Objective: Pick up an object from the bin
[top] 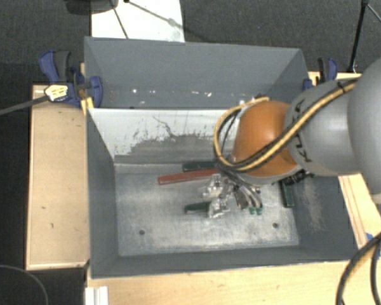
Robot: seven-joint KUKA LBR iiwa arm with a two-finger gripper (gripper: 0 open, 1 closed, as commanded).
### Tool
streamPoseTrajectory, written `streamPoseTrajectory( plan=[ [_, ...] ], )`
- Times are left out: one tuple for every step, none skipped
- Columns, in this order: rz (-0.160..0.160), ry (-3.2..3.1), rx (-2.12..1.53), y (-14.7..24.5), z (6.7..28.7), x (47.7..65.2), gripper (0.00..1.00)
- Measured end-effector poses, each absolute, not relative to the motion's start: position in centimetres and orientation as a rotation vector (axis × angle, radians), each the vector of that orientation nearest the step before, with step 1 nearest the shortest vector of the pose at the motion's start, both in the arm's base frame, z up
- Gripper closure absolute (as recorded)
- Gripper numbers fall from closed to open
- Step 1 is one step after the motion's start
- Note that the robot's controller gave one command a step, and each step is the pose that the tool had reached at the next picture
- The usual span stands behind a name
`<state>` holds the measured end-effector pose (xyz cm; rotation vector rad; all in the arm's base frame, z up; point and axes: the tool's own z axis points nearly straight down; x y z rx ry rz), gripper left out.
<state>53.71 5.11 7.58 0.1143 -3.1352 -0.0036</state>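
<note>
1. A grey metal bin [178,68] is sitting with smooth, matt, sloping walls around a flat floor. The floor is showing pale scratches and scuffs, heaviest at the foot of the back wall.
2. A few loose things are lying on that floor. A long, flat red-brown strip [184,178] is stretching across the rear of the floor, tilting slightly. A short dark green bar [200,166] is lying just behind the strip's right half, near the back wall.
3. A black oblong block [287,194] is resting at the floor's right side, well apart from the strip and partly under the robot's wrist.
4. A slim dark piece [195,208] is lying at the middle of the floor, in front of the strip. Its left end is pointing out into bare metal and its right end is running in beneath the tool.
5. The smooth grey arm [343,132] is reaching in from the right, wearing a glossy, rounded orange cover [261,138]. Black and yellow cables [286,138] are looping around that cover.
6. The shiny bare-metal gripper [220,199] is hanging low over the middle of the floor, right at the slim dark piece's right end. Whether it is spread or pressed together cannot be told, nor whether it is touching or pinching that piece.
7. Small green bits [256,211] are showing just right of the gripper. They are too small to tell whether they are loose or part of the tool.
</note>
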Motion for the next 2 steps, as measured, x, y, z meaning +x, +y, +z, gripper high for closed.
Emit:
streamPoseTrajectory(
  plan=[
    [-0.006,-3.133,0.125,5.0,7.5,54.5,1.00],
    [-0.002,-3.141,0.217,7.6,23.4,49.2,1.00]
  ],
)
